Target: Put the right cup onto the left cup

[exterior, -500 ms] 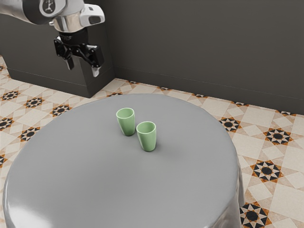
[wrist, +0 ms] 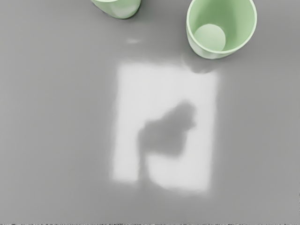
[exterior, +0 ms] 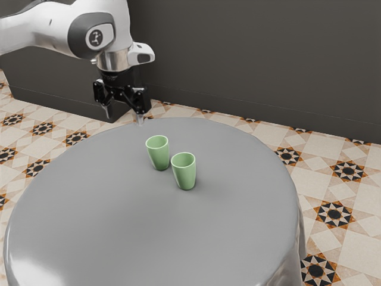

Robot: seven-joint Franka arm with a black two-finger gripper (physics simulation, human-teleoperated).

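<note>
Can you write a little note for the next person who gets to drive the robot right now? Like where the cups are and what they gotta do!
Gripper: open, holding nothing, up at the table's far edge in the exterior view.
Cups: two green ones, upright on the table, close together but apart. One cup is nearer the gripper; the other cup is farther toward the exterior view's right.
Done: no stacking yet.
Left: grip the right cup, lift it, place it onto the left cup, let go.

The arm (exterior: 50, 28) is white, the hand (exterior: 124, 118) black
</note>
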